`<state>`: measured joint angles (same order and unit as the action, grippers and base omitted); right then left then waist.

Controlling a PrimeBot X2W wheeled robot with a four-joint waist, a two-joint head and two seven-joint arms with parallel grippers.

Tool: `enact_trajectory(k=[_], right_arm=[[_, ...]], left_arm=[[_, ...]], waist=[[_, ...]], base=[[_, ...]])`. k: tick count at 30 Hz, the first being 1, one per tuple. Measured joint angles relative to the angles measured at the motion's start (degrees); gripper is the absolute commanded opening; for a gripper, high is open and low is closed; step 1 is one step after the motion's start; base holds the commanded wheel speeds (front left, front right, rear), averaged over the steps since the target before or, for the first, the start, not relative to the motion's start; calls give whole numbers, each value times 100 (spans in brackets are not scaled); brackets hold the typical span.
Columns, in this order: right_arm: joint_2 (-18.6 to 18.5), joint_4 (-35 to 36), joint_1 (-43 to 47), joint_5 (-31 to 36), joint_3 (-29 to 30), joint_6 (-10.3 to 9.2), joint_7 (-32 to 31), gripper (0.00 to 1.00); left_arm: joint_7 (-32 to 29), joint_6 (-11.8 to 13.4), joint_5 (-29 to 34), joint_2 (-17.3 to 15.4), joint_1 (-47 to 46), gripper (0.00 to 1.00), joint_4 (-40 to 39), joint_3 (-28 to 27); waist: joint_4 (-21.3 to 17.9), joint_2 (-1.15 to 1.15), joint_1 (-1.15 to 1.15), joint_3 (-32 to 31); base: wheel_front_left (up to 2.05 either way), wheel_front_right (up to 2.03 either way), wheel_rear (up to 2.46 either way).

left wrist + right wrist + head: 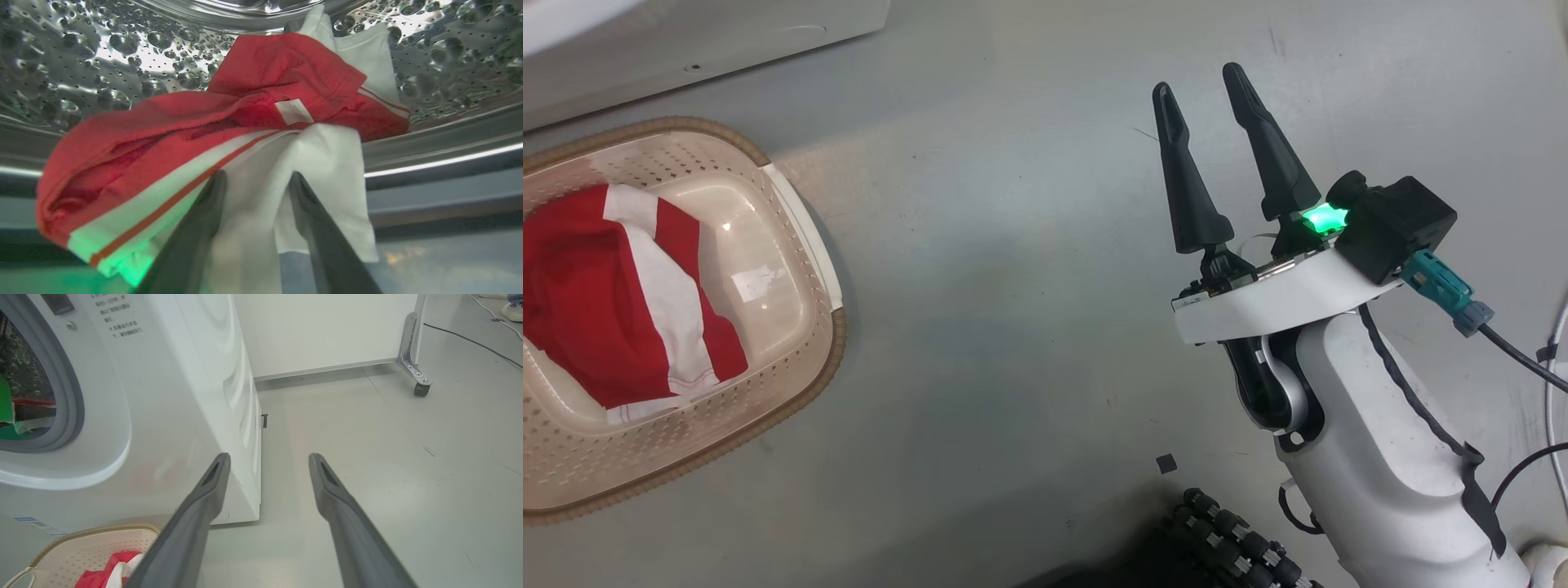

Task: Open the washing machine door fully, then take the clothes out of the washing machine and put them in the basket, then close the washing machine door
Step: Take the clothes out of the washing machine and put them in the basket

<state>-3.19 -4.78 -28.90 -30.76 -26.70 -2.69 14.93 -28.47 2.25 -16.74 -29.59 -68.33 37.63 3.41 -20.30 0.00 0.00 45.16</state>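
Cream perforated plastic basket [686, 126], frame left, holds red-and-white fabric clothes [596, 310]. Wide-open left gripper [255, 175] straddles another garment [261, 73] in the dimpled steel drum [81, 49]; right gripper [1196, 77] gapes empty.

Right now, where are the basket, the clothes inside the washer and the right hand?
basket [838, 335], head view, brown woven rim.
clothes [286, 69], left wrist view, red upper fold.
right hand [1196, 79], head view, midway between its fingertips.
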Motion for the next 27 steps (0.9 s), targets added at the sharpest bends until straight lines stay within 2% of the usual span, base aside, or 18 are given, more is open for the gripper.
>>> enact_trajectory(k=[8,14,27], right_arm=[[1,-33,-4,2,-1,0,0,100],[0,-111,-7,76,38,0,0,100],[-2,-299,-6,374,136,8,0,100]], left_arm=[[-70,55,29,-43,-15,0,41,27],[165,42,30,25,21,0,69,80],[1351,-105,41,216,125,0,-423,98]], waist=[[1,0,0,-30],[56,0,0,-103],[337,0,0,-416]], base=[[0,0,0],[0,0,0],[0,0,0]])
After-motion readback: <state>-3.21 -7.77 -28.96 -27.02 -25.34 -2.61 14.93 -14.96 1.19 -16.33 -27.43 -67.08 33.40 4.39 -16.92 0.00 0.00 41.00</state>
